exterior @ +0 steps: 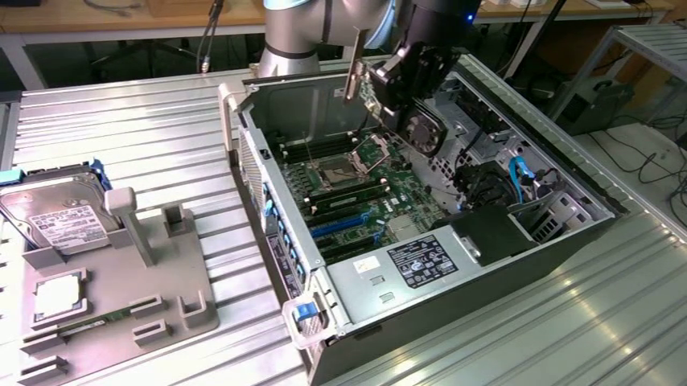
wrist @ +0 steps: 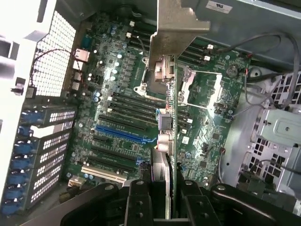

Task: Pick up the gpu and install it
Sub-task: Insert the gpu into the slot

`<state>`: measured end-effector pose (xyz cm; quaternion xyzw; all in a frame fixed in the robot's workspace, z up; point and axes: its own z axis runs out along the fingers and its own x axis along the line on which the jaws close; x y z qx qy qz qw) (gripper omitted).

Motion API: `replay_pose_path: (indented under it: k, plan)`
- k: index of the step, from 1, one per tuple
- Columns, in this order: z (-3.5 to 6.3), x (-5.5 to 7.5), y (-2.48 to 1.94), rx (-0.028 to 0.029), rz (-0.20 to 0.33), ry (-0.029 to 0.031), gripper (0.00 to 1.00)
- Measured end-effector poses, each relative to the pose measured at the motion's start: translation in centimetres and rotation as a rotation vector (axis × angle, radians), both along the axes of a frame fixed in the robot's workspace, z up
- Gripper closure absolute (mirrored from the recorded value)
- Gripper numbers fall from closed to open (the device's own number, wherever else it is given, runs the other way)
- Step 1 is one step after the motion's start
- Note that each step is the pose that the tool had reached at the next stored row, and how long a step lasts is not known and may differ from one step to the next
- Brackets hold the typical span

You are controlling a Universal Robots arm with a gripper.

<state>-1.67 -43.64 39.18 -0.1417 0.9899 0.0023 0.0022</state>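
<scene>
Wrist view: gpu (wrist: 171,108) edge-on in pincer (wrist: 166,192)

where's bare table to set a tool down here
Bare ribbed table lies at the exterior view's upper left, past the gray fixture and beside the computer case, and again along the case at the lower right. Crowded: the fixture holds a hard drive and processor; the gpu hangs in the jaws over the case's open interior.

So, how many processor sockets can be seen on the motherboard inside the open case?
1. The socket lies mid-board. More may be hidden.
</scene>
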Motion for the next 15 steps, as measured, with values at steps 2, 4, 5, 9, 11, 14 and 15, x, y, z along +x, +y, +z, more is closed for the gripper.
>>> replay_pose_path:
  k: [2, 4, 5, 9, 11, 14, 15]
  plan:
    - [0.0, 0.0, 0.0, 0.0, 0.028, 0.0, 0.72]
    - [0.0, 0.0, 0.0, 0.0, 0.058, 0.0, 0.72]
    - [0.0, 0.0, 0.0, -0.0001, 0.083, 0.0, 0.72]
    - [0.0, 0.0, 0.0, -0.0009, 0.151, 0.0, 0.72]
    - [0.0, 0.0, 0.0, -0.0013, 0.18, 0.0001, 0.72]
    - [0.0, 0.0, 0.0, -0.0025, 0.225, 0.0001, 0.72]
    - [0.0, 0.0, 0.0, -0.0026, 0.239, 0.0001, 0.72]
